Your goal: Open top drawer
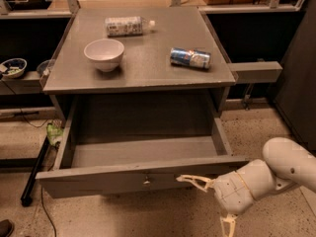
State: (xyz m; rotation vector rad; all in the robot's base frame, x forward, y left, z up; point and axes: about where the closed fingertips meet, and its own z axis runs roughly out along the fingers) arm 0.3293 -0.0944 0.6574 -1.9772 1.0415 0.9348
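Observation:
The top drawer (98, 179) is a wide grey drawer pulled well out of the grey cabinet (143, 78), and its shallow box holds nothing. A small round metal knob (146, 181) sits at the centre of its front panel. My gripper (204, 205) hangs low at the front right, just in front of the panel's right part and right of the knob. It is open, with one pale finger (191, 180) pointing left along the panel and the other pointing down. Nothing is between them. The white arm runs off to the right.
On the cabinet top stand a white bowl (104, 53), a plastic bottle on its side (126, 26) and a lying can (190, 58). A grey shelf arm (256, 70) juts out to the right. A black bar (34, 174) lies on the floor at left.

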